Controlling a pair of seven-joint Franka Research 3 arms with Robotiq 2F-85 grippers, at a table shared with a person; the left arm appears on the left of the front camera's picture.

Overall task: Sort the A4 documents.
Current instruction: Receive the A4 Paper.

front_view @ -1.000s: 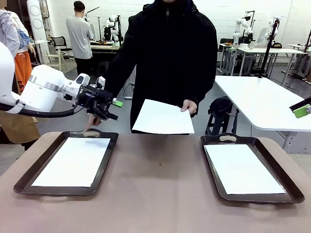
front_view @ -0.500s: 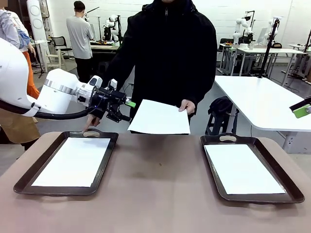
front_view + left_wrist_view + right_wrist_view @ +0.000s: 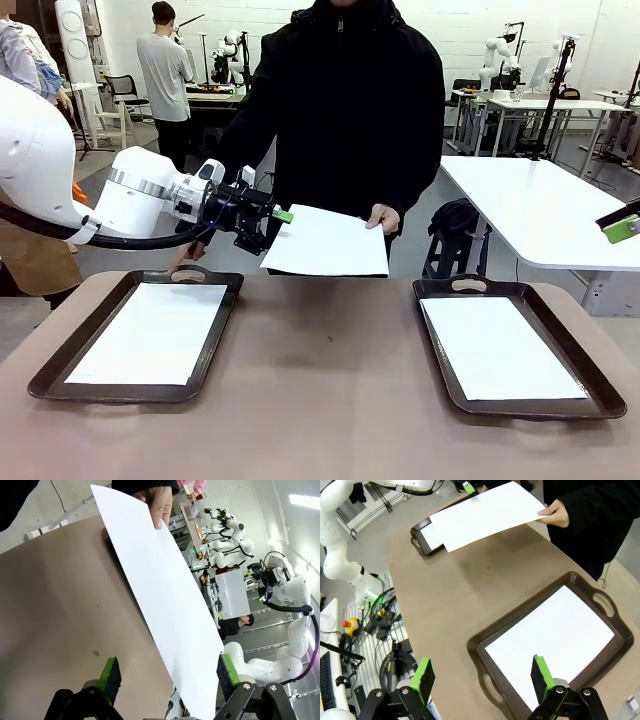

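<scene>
White sheet in the person's hand looks thin and floppy; my left gripper, jaws apart, should pinch its near edge.

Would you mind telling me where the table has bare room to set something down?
The widest bare patch is the brown tabletop between the left tray and the right tray, running to the near edge. Both tray floors are covered by white sheets. The far middle edge is crowded: the person's held sheet hangs there, with the open left end effector at its edge.
</scene>
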